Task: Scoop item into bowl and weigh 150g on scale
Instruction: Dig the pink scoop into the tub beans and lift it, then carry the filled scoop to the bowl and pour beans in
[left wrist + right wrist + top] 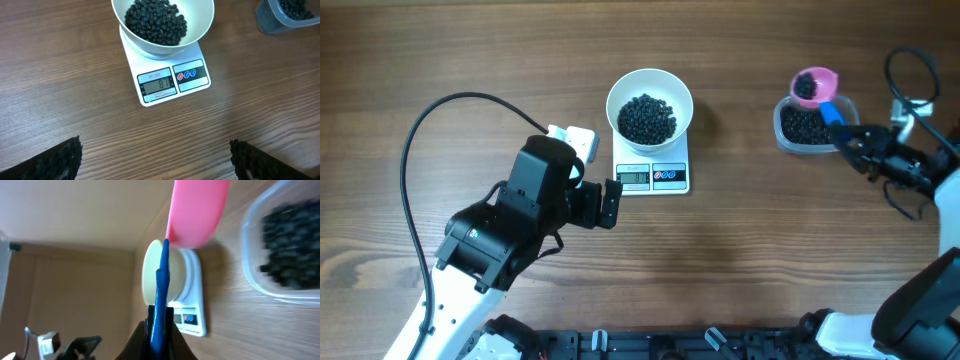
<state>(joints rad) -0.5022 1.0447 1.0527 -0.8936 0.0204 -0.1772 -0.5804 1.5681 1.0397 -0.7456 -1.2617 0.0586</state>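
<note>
Overhead: black beads point(647, 118) lie in the white bowl point(614, 105) on the scale point(652, 177), toward the table's point(740, 250) far edge, with bare wood around it. The left gripper point(157, 162) gapes empty. The right gripper point(852, 135) clamps a loaded pink scoop point(815, 83) above the tub point(781, 125) near the right edge. The display's first digit reads 8.

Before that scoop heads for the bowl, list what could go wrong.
The pink scoop, held by its blue handle in the right gripper, is loaded with beads; some may roll off over the table.
The bowl overhangs the scale; a knock from the scoop could shift it and upset the reading.
The open left gripper sits close to the scale and might nudge it.
</note>
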